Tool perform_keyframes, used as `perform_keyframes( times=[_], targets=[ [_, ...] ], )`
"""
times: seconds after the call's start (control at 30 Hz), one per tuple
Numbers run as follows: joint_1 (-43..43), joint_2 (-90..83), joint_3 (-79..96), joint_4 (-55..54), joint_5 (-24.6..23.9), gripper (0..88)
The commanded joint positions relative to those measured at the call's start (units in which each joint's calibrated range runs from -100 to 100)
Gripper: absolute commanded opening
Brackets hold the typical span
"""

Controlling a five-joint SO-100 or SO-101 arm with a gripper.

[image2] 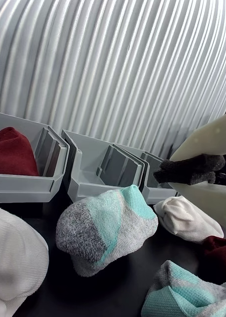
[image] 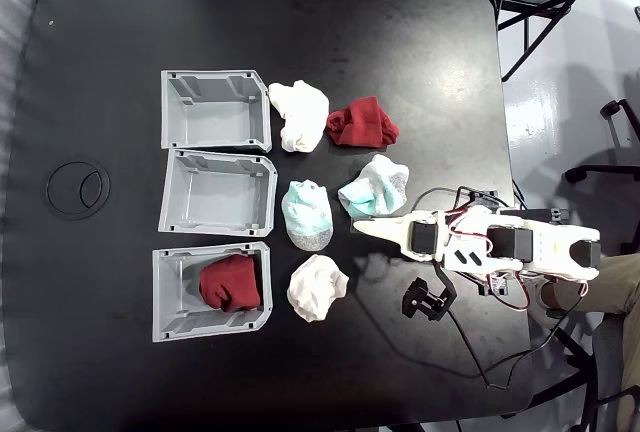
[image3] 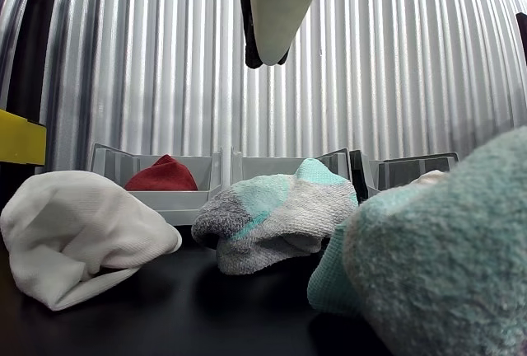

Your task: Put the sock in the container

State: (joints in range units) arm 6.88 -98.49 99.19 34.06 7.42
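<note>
Your arm lies folded low, right of the socks, gripper (image: 365, 225) pointing toward the container (image: 163, 292) row — holding nothing, its jaws too foreshortened to judge. One sock (image: 230, 283) sits inside that container; the other maroon sock (image: 362, 123) lies beyond the arm, beside a white sock (image: 299, 114).
</note>
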Motion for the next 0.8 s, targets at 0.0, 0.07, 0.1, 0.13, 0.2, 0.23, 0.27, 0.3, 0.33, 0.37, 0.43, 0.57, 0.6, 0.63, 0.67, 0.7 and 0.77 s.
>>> perform_keyframes(
  times=[0.0,0.07,0.1,0.13,0.2,0.23,0.27,0.3,0.33,0.37,0.43,0.57,0.6,0.63,0.67,0.7,0.77],
  targets=[
    [-0.23,0.25,0.27,-0.24,0.16,1.4],
    [-0.23,0.25,0.27,-0.24,0.10,1.4],
    [-0.23,0.25,0.27,-0.24,-0.01,1.4],
    [-0.23,0.25,0.27,-0.24,0.16,1.4],
    [-0.23,0.25,0.27,-0.24,0.16,1.4],
    [-0.23,0.25,0.27,-0.24,0.16,1.4],
    [-0.23,0.25,0.27,-0.24,0.16,1.4],
    [-0.23,0.25,0.27,-0.24,0.16,1.4],
    [-0.23,0.25,0.27,-0.24,0.16,1.4],
    [-0.23,0.25,0.27,-0.24,-0.07,1.4],
    [-0.31,0.25,0.27,-0.24,-0.13,1.4],
    [-0.31,0.25,0.27,-0.24,0.10,1.4],
    [-0.31,0.25,0.27,-0.24,0.10,1.4],
    [-0.31,0.25,0.27,-0.24,0.10,1.4],
    [-0.31,0.25,0.27,-0.24,0.10,1.4],
    [-0.31,0.25,0.27,-0.24,0.10,1.4],
    [-0.31,0.25,0.27,-0.24,0.10,1.4]
  ],
)
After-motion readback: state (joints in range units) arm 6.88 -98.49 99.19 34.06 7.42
